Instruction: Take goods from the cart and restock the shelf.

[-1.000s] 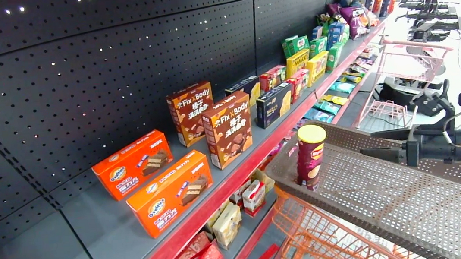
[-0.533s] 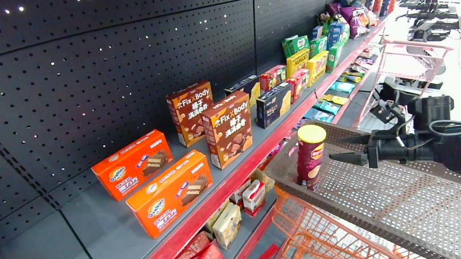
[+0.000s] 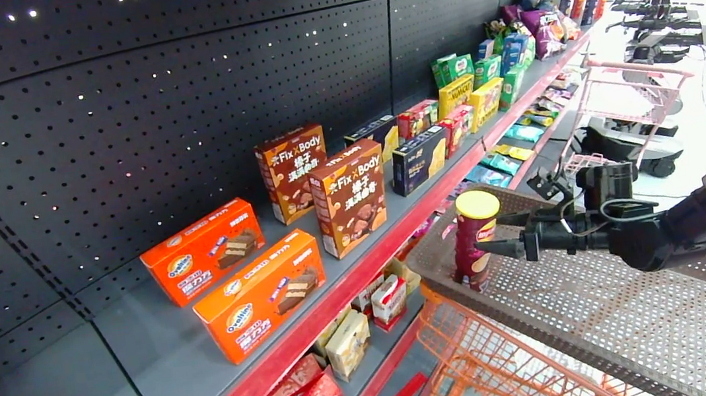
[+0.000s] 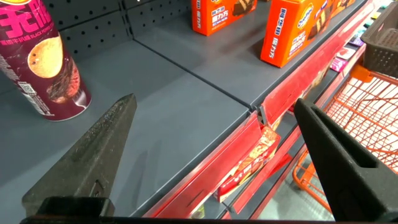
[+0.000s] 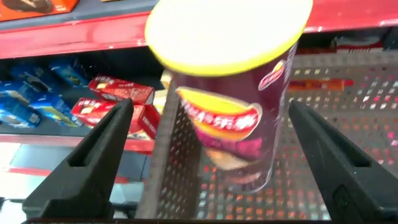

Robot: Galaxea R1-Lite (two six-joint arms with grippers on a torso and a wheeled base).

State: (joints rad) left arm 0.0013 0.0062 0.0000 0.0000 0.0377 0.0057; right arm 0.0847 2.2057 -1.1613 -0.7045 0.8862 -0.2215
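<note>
The chips can [image 3: 476, 240] stands upright at the far left corner of the brown perforated tray [image 3: 606, 322], which rests on top of the orange wire cart [image 3: 478, 363]. The can's long axis is vertical. The right gripper [image 3: 490, 233] comes at it level from the right, aimed at the upper half of the body. Its fingers are spread wide, one on the near side and one on the far side. The tips are right at the can and not closed on it, and we cannot tell whether either pad touches.

We judge the right arm to be the nearer one by far, and a straight push leftward would seat the can between the pads.

The can is a smooth, glossy cylinder with a flat yellow lid, so it could roll or slip if pinched off-centre.

The left gripper [image 4: 214, 102] hangs released over a bare grey stretch of the metal shelf [image 3: 164, 352], near a second purple can [image 4: 46, 62] standing there.
</note>
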